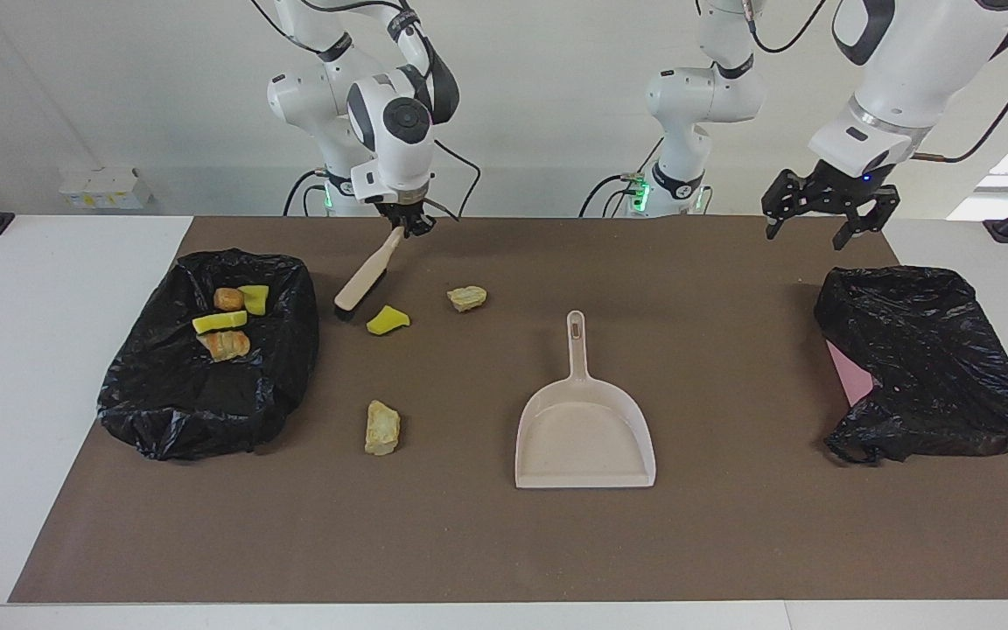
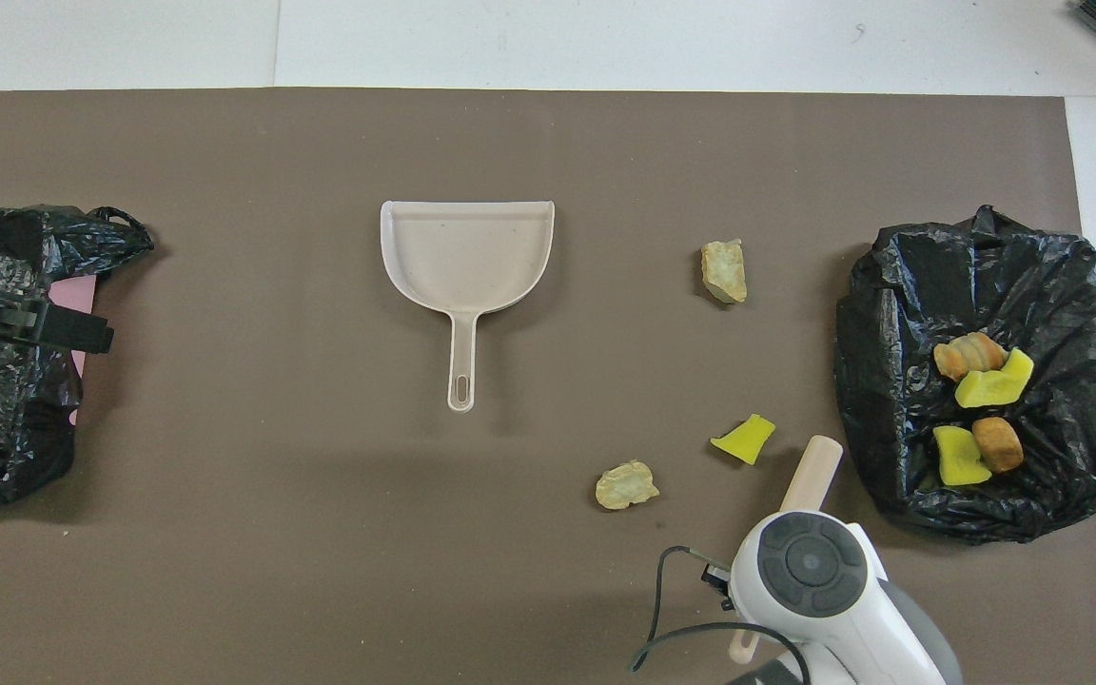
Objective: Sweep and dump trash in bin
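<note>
Facing view shows the right gripper (image 1: pixel 407 227) clamped on the handle of a small brush (image 1: pixel 363 279), which slants down so its dark bristles meet the mat between the yellow foam wedge (image 1: pixel 388 319) and the black-lined bin (image 1: pixel 285 385) at the right arm's end. The left gripper (image 1: pixel 817 220) waits with jaws wide above the mat's edge, near a second black bag (image 1: pixel 924 367).

Sweeping well likely means keeping the bristles low and pushing the wedge toward the dustpan (image 1: pixel 584 437), mid-table with its open lip facing away from the robots. Two tan rock-like lumps (image 1: pixel 467 298) (image 1: pixel 382 427) lie loose on the mat; four pieces rest in the bin. The foam looks light and angular and may skid; the plastic liner is crinkled and glossy.
</note>
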